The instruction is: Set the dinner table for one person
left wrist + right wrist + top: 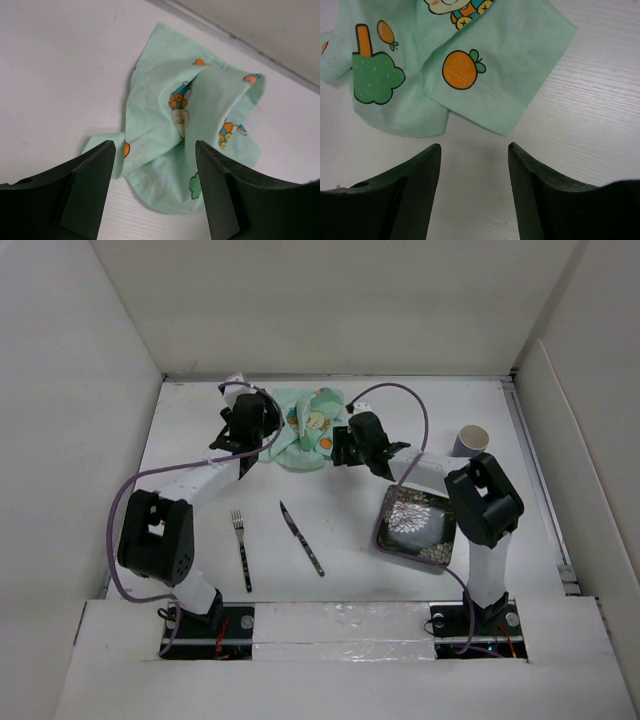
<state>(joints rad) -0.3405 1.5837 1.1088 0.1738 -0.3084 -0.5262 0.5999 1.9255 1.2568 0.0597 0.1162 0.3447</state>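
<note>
The white dinner table (340,510) carries a crumpled mint-green cartoon-print placemat (305,430) at the back middle. My left gripper (262,430) is open at the cloth's left edge; in the left wrist view its fingers (95,175) straddle the cloth's near fold (170,160). My right gripper (338,448) is open just short of the cloth's right corner (500,75), over bare table. A fork (241,550) and a knife (301,537) lie near the front. A dark floral square plate (415,525) lies on the right. A paper cup (470,441) stands at the back right.
White panels wall the table at the back and both sides. A raised rail (535,470) runs along the right edge. Purple cables loop from both arms. The right arm's elbow (485,500) hangs over the plate's right side.
</note>
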